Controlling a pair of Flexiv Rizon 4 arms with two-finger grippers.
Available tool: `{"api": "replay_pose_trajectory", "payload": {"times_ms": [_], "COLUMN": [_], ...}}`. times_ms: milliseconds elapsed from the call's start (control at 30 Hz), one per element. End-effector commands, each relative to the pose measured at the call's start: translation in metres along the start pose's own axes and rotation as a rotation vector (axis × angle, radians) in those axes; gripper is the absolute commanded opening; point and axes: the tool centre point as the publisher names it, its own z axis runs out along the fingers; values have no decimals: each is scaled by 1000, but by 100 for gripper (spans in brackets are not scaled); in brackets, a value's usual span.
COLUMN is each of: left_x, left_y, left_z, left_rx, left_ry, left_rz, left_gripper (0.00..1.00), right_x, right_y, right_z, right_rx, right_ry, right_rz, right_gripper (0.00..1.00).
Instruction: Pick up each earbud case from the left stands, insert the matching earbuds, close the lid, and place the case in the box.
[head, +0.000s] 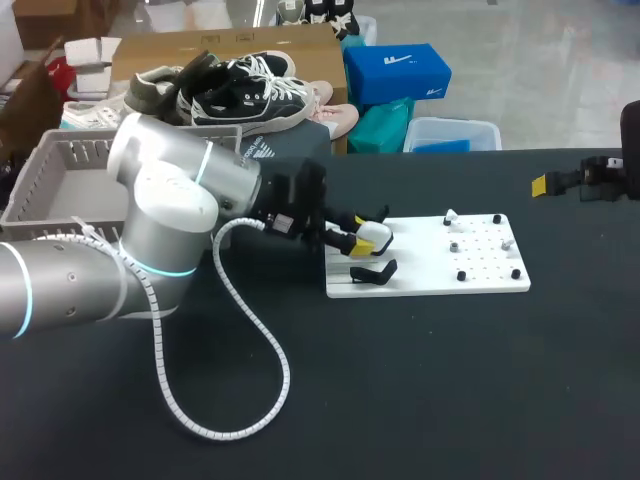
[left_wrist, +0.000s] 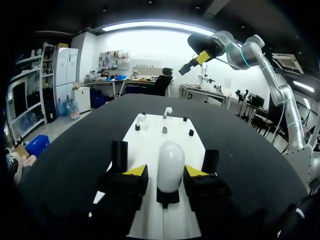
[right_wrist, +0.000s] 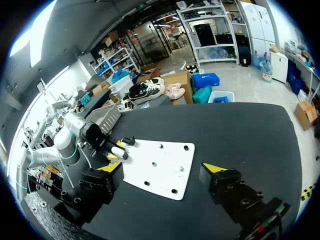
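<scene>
Left wrist view: left pincer (left_wrist: 166, 171) level, apart, flanking the white case (left_wrist: 170, 157); right pincer (right_wrist: 164, 169) also apart.

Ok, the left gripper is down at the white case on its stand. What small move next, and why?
Probably close the left gripper on the white case. In the left wrist view the case stands upright on its black stand between the open fingers, with a gap showing beside it, so it is not gripped yet. Lift only once both fingers touch.
</scene>
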Motion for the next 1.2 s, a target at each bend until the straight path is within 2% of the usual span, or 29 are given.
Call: {"api": "replay_pose_trajectory", "payload": {"times_ms": [33,100,333,367,500,600,1000,1200], "left_x": [-1,-1,0,0,0,-1,-14,-21], "left_y": [2,1,0,0,0,-1,-8,-8], "left_z": [0,0,0,0,0,0,-10,-20], "left_rx": [6,8,10,10,10,9,-23,-80], "left_ry": [-1,0,-1,0,0,-2,-24,-50], "left_rz": [3,3,2,2,1,4,40,57], "left_gripper": [42,42,29,24,16,0,0,0], "right_x": [0,0,0,0,0,0,0,0], "right_y": [0,0,0,0,0,0,0,0], "right_z": [1,1,1,1,1,1,1,1], "right_rx": [0,0,0,0,0,0,0,0], "right_ry": [1,1,1,1,1,1,1,1], "right_rz": [0,0,0,0,0,0,0,0], "right_gripper": [100,100,100,100,100,100,100,100]}}
